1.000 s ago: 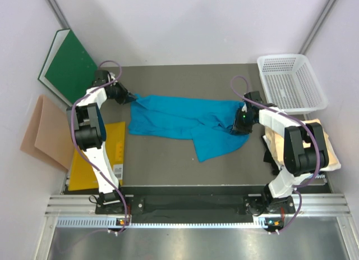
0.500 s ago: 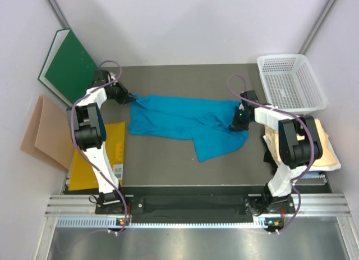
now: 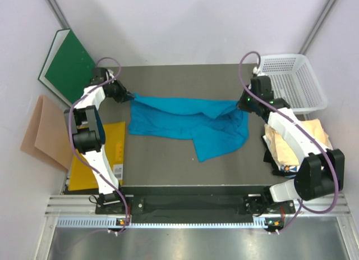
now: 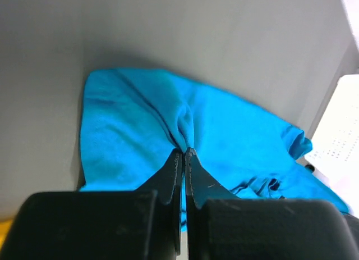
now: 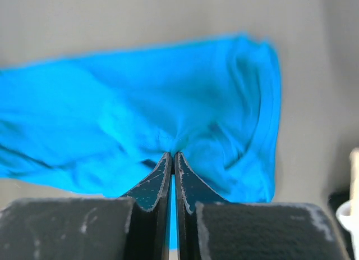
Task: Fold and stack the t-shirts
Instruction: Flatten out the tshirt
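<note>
1. My left tool (image 4: 184,153) is clenched on the teal t-shirt (image 3: 179,117). In the left wrist view the two fingers meet with no gap, and a ridge of cloth is pinched between their tips. The grip point is at the far left corner of the garment.

2. My right tool (image 5: 173,156) is also clenched on the teal t-shirt. In the right wrist view the fingertips are pressed together on a gathered fold, and creases radiate from that point. The grip point is in from the edges, in the right part of the garment.

3. The teal t-shirt lies on the counter (image 3: 168,164), spread left to right between my two tools. It is wrinkled. One flap extends toward the near side, right of centre.

4. The cream t-shirt (image 3: 316,130) lies at the right edge of the counter, partly hidden under my right arm. It is apart from the teal t-shirt.

5. A white basket (image 3: 283,56) stands at the far right corner. A green board (image 3: 70,66) leans at the far left. A yellow envelope (image 3: 115,136) lies at the near left, with a tan-pink paper sheet (image 3: 42,131) just left of it.
</note>
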Robot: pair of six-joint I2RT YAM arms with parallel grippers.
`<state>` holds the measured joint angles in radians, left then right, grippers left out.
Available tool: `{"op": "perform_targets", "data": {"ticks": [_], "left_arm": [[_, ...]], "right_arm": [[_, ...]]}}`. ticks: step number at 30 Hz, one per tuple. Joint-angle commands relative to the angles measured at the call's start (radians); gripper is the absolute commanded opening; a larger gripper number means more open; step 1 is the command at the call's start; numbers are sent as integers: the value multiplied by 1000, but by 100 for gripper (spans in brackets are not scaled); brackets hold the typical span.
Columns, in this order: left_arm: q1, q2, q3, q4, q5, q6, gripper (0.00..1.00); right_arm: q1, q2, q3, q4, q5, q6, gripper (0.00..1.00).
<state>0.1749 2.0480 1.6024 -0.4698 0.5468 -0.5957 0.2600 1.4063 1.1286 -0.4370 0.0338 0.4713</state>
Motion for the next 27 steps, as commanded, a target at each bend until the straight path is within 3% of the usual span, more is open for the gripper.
{"op": "perform_targets", "data": {"ticks": [1, 15, 22, 27], "left_arm": [[-2, -137, 74, 13, -39, 5, 0], [-3, -426, 277, 7, -162, 13, 0], [-3, -713, 252, -16, -214, 88, 0], [-5, -885, 225, -69, -266, 139, 0]], "right_arm": [[10, -50, 141, -5, 74, -63, 0], [7, -141, 564, -62, 65, -227, 0], [8, -349, 626, -97, 26, -280, 0], [8, -521, 605, -111, 87, -298, 0]]}}
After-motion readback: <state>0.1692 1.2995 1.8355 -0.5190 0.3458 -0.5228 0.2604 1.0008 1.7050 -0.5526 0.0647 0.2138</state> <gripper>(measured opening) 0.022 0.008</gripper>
